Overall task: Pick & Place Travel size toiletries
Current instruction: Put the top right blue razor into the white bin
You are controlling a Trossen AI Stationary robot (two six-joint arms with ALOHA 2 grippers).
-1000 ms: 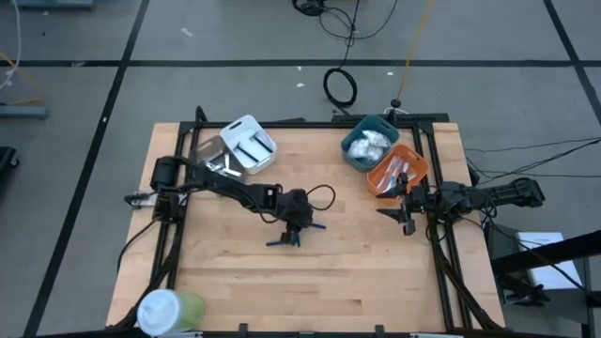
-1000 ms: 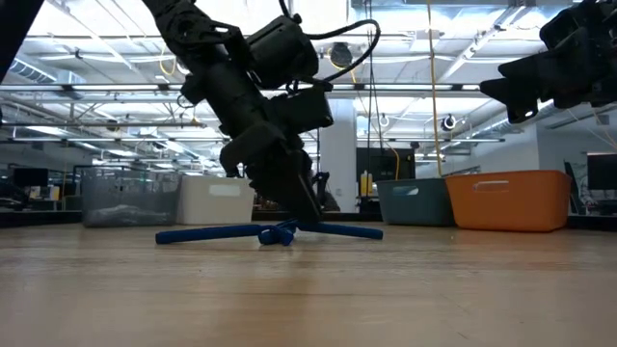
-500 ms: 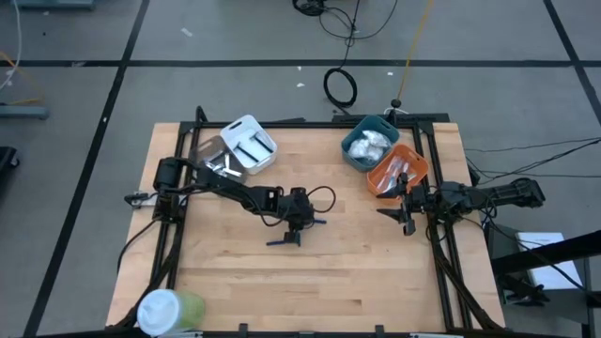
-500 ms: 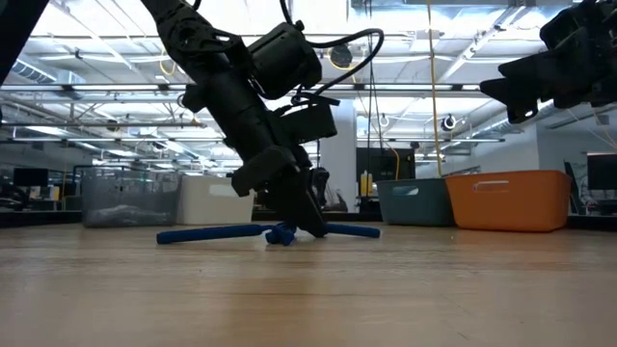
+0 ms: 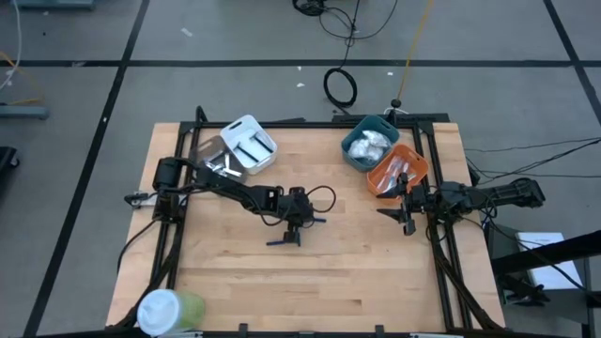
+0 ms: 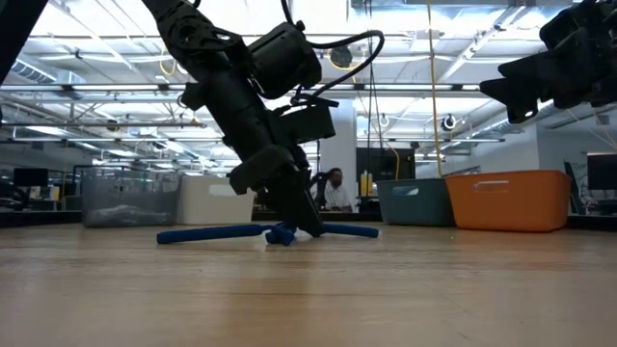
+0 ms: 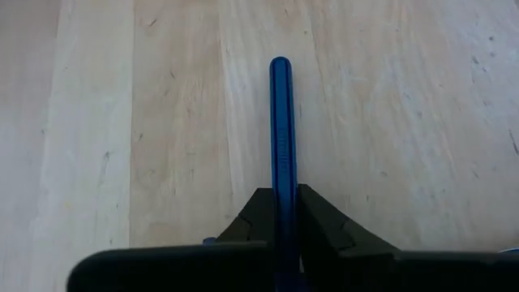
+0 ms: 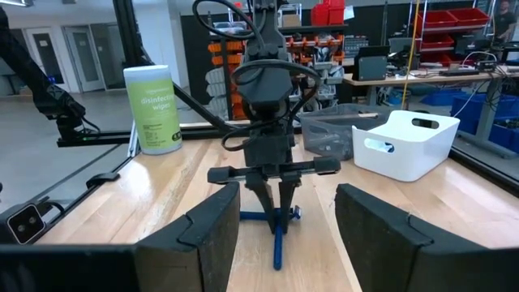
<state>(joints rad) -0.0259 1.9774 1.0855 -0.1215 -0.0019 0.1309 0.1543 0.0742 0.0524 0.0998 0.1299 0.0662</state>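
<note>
Blue sticks are lying near the middle of the worktop: one blue stick is sitting between the fingers of the left gripper, which is closing on it, with its tip pointing away from the wrist. A second blue stick is resting flat on the wood just beside it, toward the near edge. In the low view the left gripper is leaning down to the wood, and both sticks are touching the surface. The right gripper is waiting by the right edge of the worktop with its fingers standing apart and holding nothing. An orange bin and a teal bin are standing near the far right corner. A white bin and a clear bin are sitting near the far left corner. A green tub of wipes is standing at the near left corner.
</note>
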